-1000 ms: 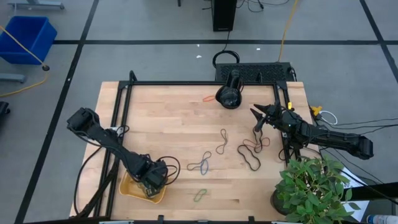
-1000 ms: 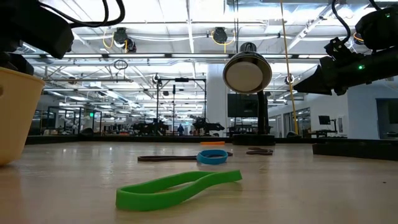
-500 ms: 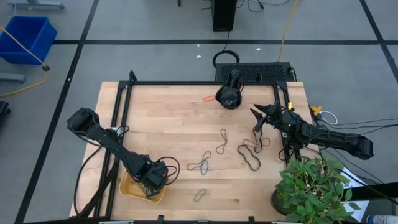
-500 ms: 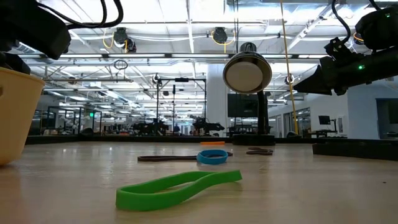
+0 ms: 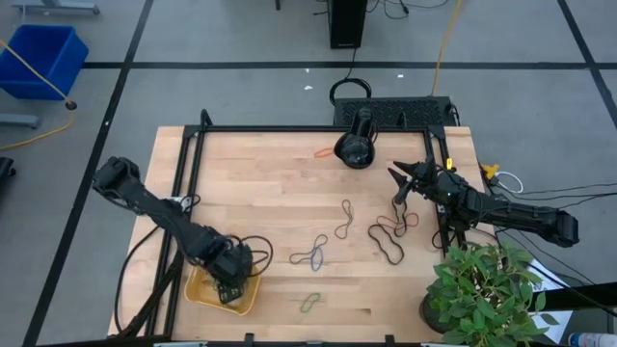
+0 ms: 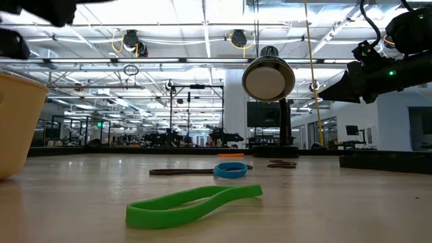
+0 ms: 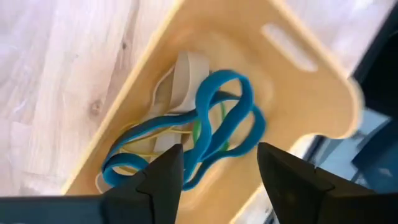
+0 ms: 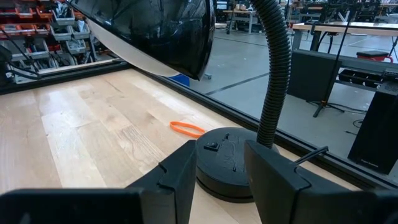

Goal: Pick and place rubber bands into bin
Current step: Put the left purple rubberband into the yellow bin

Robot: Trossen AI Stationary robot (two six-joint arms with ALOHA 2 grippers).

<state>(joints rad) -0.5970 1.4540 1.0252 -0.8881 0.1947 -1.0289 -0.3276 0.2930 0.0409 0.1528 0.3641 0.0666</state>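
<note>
Rubber bands (image 7: 214, 118) lie under empty, parted left gripper (image 7: 219, 163).

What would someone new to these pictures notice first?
Probably the small orange-yellow plastic bin at the table's near left corner, with a tangle of blue rubber bands lying in it under the left tool, whose fingers stand apart. Next, the loose bands scattered mid-table, such as the green rubber band nearest the low camera.

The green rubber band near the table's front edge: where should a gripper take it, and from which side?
The green rubber band lies flat in a long, narrow loop, clear of the other bands. Probably best to come straight down from above and pinch across its narrow middle, where both strands run close together, so one closing catches both.
</note>
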